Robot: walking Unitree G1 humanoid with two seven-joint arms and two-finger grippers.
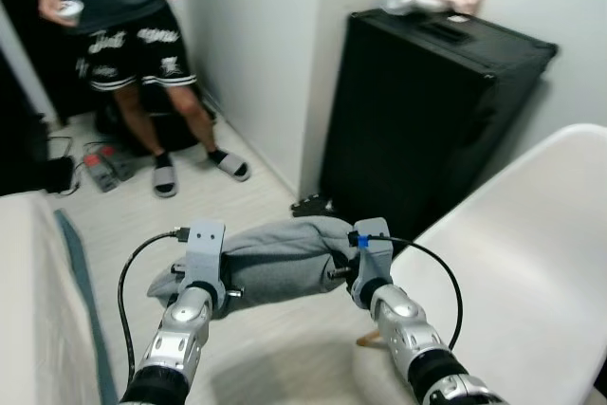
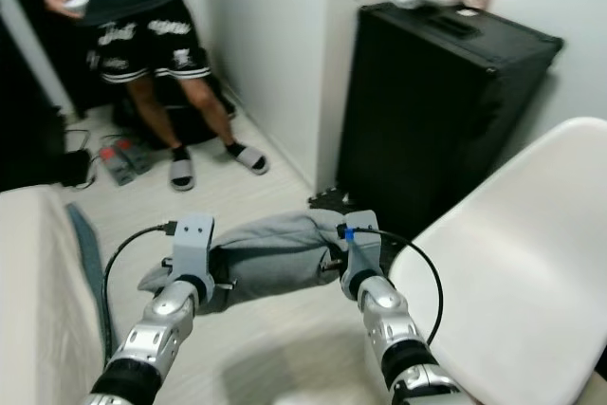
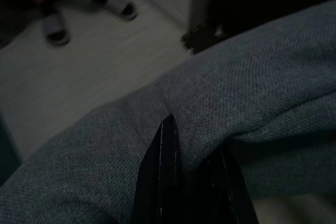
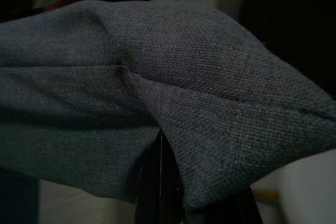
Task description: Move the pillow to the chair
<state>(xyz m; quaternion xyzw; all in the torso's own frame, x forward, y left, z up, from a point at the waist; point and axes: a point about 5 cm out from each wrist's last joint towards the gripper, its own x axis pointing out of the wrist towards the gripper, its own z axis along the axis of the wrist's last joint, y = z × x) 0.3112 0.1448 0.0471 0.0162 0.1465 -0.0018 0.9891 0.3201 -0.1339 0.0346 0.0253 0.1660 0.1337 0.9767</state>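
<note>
Grey pillow (image 1: pixel 275 258) held in the air between both arms, just beside the white chair (image 1: pixel 531 263) on its front-left side, above the floor (image 1: pixel 285 348). Left gripper (image 3: pixel 181 182) jaws closed, pinching a fold at the pillow's far end from the chair; right gripper (image 4: pixel 163 182) jaws closed on the fabric at the end nearest the chair. Two-end grip likely keeps the soft pillow stretched, not sagging. Pillow not yet over the seat. Black case (image 1: pixel 427 111) behind the chair, person (image 1: pixel 123 35) standing further back, well apart.
</note>
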